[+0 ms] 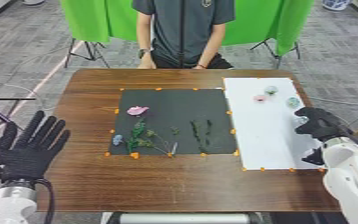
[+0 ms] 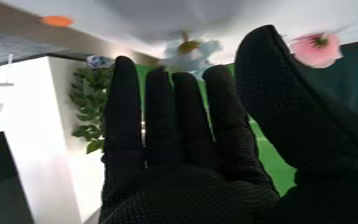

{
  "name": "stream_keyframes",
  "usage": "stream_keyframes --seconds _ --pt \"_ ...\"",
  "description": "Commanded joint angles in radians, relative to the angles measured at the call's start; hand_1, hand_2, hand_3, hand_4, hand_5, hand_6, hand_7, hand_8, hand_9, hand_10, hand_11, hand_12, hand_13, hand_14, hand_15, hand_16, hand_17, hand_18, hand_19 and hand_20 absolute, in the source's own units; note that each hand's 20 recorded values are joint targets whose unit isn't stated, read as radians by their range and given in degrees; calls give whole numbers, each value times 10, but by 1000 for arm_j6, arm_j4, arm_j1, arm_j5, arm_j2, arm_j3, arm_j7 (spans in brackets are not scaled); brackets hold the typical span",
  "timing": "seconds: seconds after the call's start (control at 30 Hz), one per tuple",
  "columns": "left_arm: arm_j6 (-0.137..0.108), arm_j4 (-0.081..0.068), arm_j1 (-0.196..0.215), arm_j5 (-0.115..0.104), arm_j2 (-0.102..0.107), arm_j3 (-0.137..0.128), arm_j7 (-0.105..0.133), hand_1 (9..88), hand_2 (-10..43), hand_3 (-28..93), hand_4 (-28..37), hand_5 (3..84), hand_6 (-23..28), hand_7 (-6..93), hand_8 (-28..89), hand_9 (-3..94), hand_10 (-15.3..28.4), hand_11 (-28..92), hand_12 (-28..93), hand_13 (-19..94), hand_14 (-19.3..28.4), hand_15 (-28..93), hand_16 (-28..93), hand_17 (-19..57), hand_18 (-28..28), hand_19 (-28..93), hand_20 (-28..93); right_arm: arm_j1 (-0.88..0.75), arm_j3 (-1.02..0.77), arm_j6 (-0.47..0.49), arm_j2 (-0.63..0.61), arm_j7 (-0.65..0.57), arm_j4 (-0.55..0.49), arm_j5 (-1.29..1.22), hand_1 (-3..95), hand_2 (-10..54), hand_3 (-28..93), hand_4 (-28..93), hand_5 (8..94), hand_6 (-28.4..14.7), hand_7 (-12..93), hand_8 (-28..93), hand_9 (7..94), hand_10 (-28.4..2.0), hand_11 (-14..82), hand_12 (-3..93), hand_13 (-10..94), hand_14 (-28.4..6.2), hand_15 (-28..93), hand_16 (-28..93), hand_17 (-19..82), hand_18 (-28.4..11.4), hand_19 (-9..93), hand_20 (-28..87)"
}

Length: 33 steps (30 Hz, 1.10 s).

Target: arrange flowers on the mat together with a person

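My right hand [image 1: 325, 127] is over the right edge of the white sheet [image 1: 269, 130], beside a pale flower partly hidden by it. A pink flower [image 1: 260, 98] and pale ones [image 1: 271, 90] [image 1: 293, 102] lie farther up the sheet. In the right wrist view my right hand [image 2: 189, 187] is open, fingers straight, holding nothing; a pale flower [image 2: 191, 54] and a pink flower [image 2: 318, 49] are beyond it. The dark mat [image 1: 171, 102] bears a pink flower [image 1: 137, 110], a blue flower [image 1: 117, 140] and green stems [image 1: 196, 134]. My left hand [image 1: 31, 155] is open left of the table.
The brown table [image 1: 158, 185] carries both mats, edged with orange pieces [image 1: 135, 155]. A person [image 1: 182, 35] sits at its far side, hands by the far edge. Green cloth [image 1: 91, 22] hangs behind on stands.
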<state>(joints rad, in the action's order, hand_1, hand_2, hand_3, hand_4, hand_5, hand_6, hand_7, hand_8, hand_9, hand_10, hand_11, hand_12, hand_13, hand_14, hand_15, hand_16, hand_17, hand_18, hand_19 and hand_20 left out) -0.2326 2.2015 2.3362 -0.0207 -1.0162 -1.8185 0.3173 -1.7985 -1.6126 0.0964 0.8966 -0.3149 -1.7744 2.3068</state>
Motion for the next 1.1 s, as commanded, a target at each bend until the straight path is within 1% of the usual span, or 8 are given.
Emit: stream_keyframes --seconds 0.03,0.17,0.27,0.43,0.63,0.8,0.93,1.1 --pt "19 -15 -20 -21 4 39 -21 224 148 686 -283 423 79 109 -100 372 161 193 88 287 162 291 -53 -59 142 310 124 35 58 44 7 -12 16 9 535 -95 746 -283 487 2 253 -164 529 -85 158 116 536 -39 260 43 386 -71 524 30" --pt "27 -26 -43 -16 15 61 -33 378 192 303 -283 424 81 102 -98 372 163 187 87 287 164 287 -52 -58 143 306 125 27 90 -9 10 -10 21 29 597 -95 650 -283 550 13 277 -132 610 -85 172 163 633 -7 228 247 453 -46 623 132" --pt "37 -33 -61 -1 14 72 -45 421 224 77 -207 424 84 87 -90 372 166 170 92 288 165 259 -41 -52 145 288 130 4 94 -61 17 0 19 19 634 -95 614 -283 592 19 349 -54 724 -66 88 310 709 12 226 342 492 -30 740 112" --pt "38 -39 -78 6 20 82 -53 404 196 218 -270 417 80 92 -93 369 161 174 87 286 158 254 -43 -56 144 295 129 -22 98 -127 15 34 -10 27 659 -95 633 -282 635 19 408 -30 777 -63 89 378 775 21 253 395 557 -20 787 118" --pt "35 -43 -80 10 13 86 -60 398 190 254 -282 416 80 91 -94 367 159 172 85 283 155 251 -46 -57 144 297 127 -2 136 -211 7 144 -130 135 663 -95 651 -282 646 18 416 -22 800 -63 112 416 781 16 261 416 564 -11 802 112" --pt "23 -36 -53 12 -3 75 -51 395 186 270 -282 414 80 90 -94 364 159 168 83 278 151 237 -47 -55 141 289 122 133 261 -175 41 227 -189 114 659 -95 656 -283 643 20 424 -20 800 -63 115 423 778 17 258 421 562 -4 819 78" --pt "23 -39 -51 18 -1 73 -52 294 157 527 -283 413 79 91 -96 358 157 168 77 266 142 226 -52 -51 136 284 118 262 401 -152 98 284 -185 79 657 -95 657 -283 641 22 426 -23 799 -63 116 426 777 19 257 424 561 0 823 67" --pt "3 -38 -61 26 2 78 -55 268 151 584 -283 409 82 83 -100 348 151 161 70 245 128 191 -64 -46 126 273 110 369 553 -49 180 294 -187 55 652 -95 656 -283 632 21 427 -26 793 -64 114 425 767 18 253 424 557 2 827 55"
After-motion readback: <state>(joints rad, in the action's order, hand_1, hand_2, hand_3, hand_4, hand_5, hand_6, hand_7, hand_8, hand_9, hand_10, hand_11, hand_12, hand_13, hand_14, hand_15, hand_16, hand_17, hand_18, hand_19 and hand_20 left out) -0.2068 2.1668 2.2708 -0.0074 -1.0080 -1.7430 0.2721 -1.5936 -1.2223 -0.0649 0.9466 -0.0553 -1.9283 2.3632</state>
